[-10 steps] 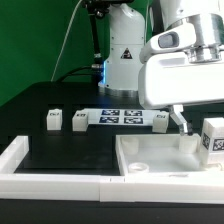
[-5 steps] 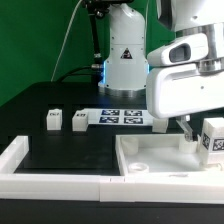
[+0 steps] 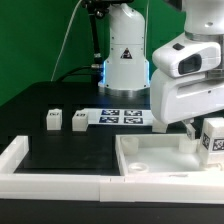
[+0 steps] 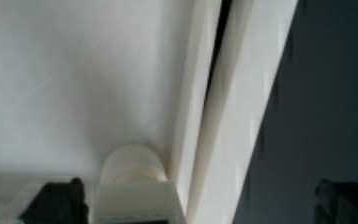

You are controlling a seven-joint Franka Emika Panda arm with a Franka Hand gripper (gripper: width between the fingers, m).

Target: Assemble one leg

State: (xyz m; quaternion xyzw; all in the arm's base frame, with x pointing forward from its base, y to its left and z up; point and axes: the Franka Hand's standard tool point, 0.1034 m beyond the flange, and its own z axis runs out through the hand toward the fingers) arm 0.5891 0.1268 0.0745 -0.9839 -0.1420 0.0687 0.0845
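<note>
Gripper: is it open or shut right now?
Open. In the wrist view the gripper's two dark fingertips stand far apart, with the rim of the large white tray-like panel showing between them.

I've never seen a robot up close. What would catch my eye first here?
The bulky white robot arm fills the exterior view's right, hanging over a large white tray-like panel. On the black table, toward the exterior view's left, stand a small white leg and a second leg, beside the marker board. In the wrist view the tool is open, its dark fingertips set either side of the panel's wall.
</note>
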